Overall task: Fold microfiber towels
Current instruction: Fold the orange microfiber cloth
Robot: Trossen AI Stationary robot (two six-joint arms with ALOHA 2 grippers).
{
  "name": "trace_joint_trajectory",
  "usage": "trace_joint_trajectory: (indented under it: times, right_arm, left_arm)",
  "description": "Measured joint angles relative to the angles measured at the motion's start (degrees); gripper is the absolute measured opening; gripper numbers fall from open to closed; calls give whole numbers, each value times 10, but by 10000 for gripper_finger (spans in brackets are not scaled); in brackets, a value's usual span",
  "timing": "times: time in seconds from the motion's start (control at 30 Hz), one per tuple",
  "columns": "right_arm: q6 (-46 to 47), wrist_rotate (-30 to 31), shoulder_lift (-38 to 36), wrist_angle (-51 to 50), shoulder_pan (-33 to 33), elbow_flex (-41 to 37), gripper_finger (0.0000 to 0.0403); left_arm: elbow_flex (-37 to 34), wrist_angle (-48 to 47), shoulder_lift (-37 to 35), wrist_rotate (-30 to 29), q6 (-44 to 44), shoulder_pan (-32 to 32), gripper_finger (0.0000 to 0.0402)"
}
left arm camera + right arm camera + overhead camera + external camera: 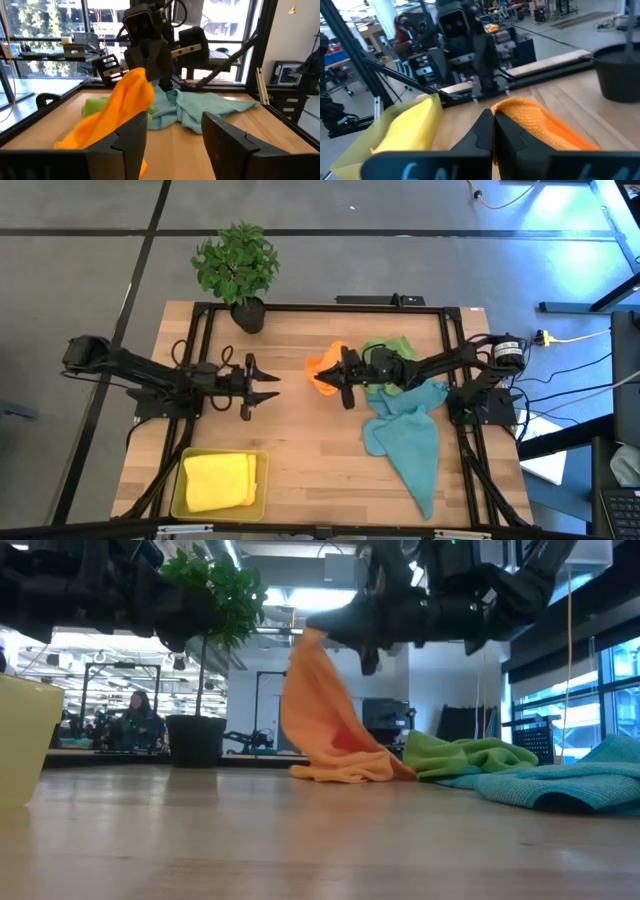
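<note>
Right now, nearest the front edge of the tabletop (310, 470) sits the yellow tray (219, 483) w/ a folded yellow towel (217, 479) inside it, front-left corner. A teal towel (410, 445) trails from mid-right toward the front-right edge, loosely crumpled, one long point reaching the front. Second teal cloth can't be told apart from it in the heap.

Mid tabletop: left end effector (268, 387) hovers over bare wood on the left half, fingers (227, 145) spread apart, nothing between them; it faces the right arm across the gap. Right end effector (344, 380) is just right of center, fingers pressed together, pinching a corner of the orange towel (325, 720). Low view shows that towel lifted at the pinched corner and hanging down in a drape, lower part bunched on the wood. Right wrist view has the orange fabric (535, 120) bulging right beside the closed fingers (492, 132).

Just behind/right of the orange one: green towel (465, 755) crumpled flat on the wood, touching the orange bunch on one side & the teal heap on the other, partly under the right arm in the high view.

Far edge: potted plant (238, 270) at the back-left corner, well apart from the cloths. Beyond the tabletop, low view shows a person (135, 715) seated in the room, too far off for detail
</note>
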Motion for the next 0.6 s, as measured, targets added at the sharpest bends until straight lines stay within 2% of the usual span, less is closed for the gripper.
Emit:
trace_joint_trajectory:
  times: [0.13,0.4,0.6]
  right_arm:
    - [-7,0,0,-24,8,18,5]
    - [-8,-40,11,-74,11,45,5]
    - [-10,-47,11,-110,18,52,5]
  left_arm:
    - [2,52,42,0,5,0,190]
    - [85,42,147,-1,31,-10,224]
    - [146,34,216,-48,78,-13,232]
